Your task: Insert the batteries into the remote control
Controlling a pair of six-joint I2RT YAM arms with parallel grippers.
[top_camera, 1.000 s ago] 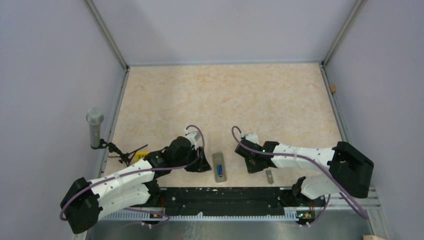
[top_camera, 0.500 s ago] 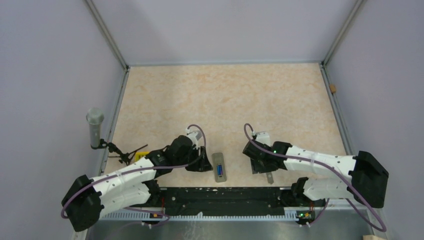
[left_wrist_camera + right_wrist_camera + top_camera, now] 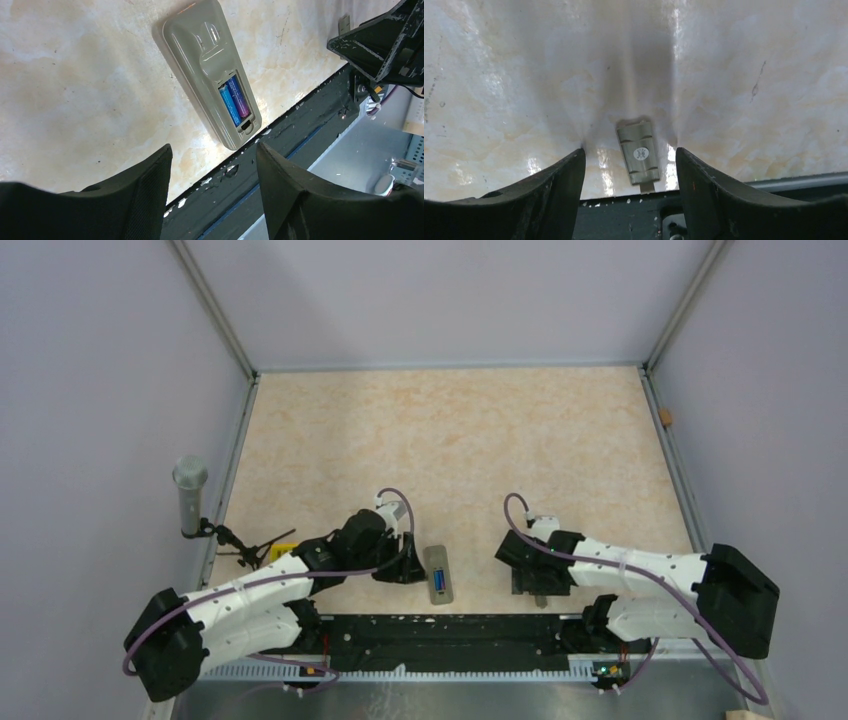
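The remote control (image 3: 438,570) (image 3: 206,60) lies grey back up near the table's front edge, its compartment uncovered. Two blue batteries (image 3: 438,586) (image 3: 234,99) with reddish ends lie side by side in it. My left gripper (image 3: 403,565) (image 3: 214,148) hovers just left of the remote, open, with nothing between its fingers. My right gripper (image 3: 535,582) (image 3: 630,150) is open and low over the small grey cover piece (image 3: 638,152), which lies flat on the table between the fingers without touching them. In the top view that piece is mostly hidden under the gripper.
A black rail (image 3: 440,630) (image 3: 624,220) runs along the near edge, right in front of the cover piece and the remote. A yellow block (image 3: 283,552) and a grey cylinder on a stand (image 3: 189,495) sit at the left edge. A small brown bit (image 3: 665,417) lies by the right wall.
My right gripper has moved right and toward the near edge, over the cover piece, and its jaws have opened wide. The left gripper has widened slightly and barely shifted.
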